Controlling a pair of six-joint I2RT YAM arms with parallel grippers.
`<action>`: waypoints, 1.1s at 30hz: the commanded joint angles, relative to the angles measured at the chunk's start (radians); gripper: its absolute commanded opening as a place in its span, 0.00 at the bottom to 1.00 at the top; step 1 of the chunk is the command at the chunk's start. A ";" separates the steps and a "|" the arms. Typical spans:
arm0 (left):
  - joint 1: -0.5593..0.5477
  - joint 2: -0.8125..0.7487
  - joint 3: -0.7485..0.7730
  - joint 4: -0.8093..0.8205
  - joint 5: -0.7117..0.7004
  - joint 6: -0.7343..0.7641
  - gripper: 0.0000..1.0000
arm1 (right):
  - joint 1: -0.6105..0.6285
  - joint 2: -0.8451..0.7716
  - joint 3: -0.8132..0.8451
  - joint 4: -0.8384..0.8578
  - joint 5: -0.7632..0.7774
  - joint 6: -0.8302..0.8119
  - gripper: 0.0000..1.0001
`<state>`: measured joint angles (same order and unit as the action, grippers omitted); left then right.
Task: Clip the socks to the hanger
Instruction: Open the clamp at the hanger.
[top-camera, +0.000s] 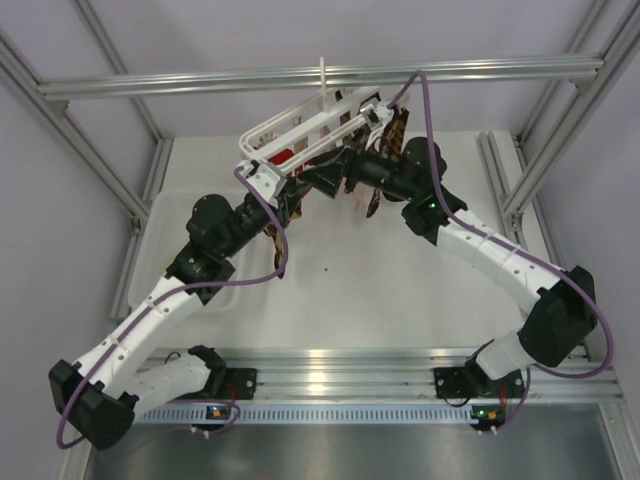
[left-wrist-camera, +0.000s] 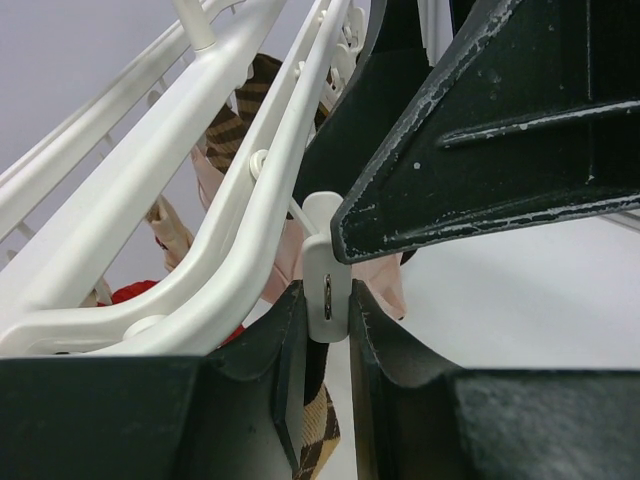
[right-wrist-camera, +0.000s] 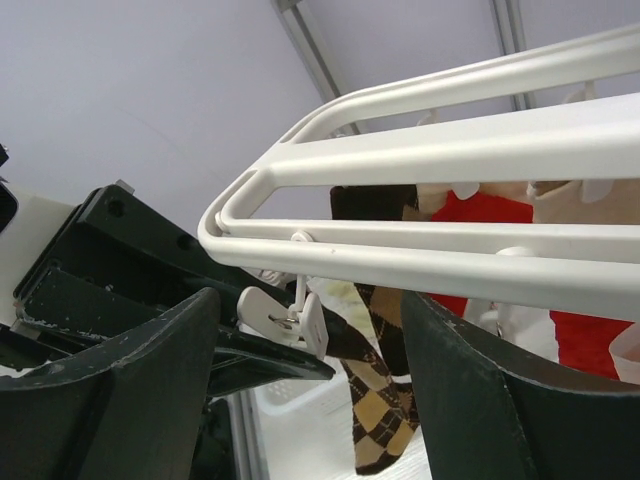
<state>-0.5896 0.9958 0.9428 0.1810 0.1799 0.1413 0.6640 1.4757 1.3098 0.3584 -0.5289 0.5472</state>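
The white hanger (top-camera: 290, 125) hangs tilted from the top bar. My left gripper (top-camera: 312, 185) is under its near edge, shut on one small white clip (left-wrist-camera: 326, 290), with a finger pressing on each side. That clip (right-wrist-camera: 290, 315) dangles from the hanger rail (right-wrist-camera: 450, 150). A brown-and-tan argyle sock (right-wrist-camera: 385, 400) hangs behind the clip. My right gripper (right-wrist-camera: 305, 300) is open just below the rail, fingers wide to either side of the clip and the argyle sock. A pale cream-yellow patch (right-wrist-camera: 345, 298), perhaps one of the socks, shows behind the argyle sock.
Red socks (right-wrist-camera: 480, 210) and pink socks (left-wrist-camera: 290, 250) hang from other clips. A white basket (right-wrist-camera: 300, 410) stands below. A white bin (top-camera: 150, 250) lies at the table's left. The aluminium frame bar (top-camera: 320, 75) runs above. The two grippers are very close together.
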 joint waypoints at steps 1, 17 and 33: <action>-0.001 0.013 0.031 0.006 0.044 0.011 0.00 | 0.016 0.011 0.052 0.044 0.009 -0.006 0.72; -0.001 0.070 0.073 -0.015 0.026 0.014 0.00 | 0.019 0.015 0.057 -0.025 0.013 -0.089 0.66; -0.003 0.043 0.073 -0.040 0.029 -0.009 0.36 | 0.016 0.026 0.051 0.017 0.003 -0.076 0.05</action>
<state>-0.5877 1.0721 0.9848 0.1474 0.1738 0.1490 0.6655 1.4960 1.3190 0.3244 -0.5003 0.4458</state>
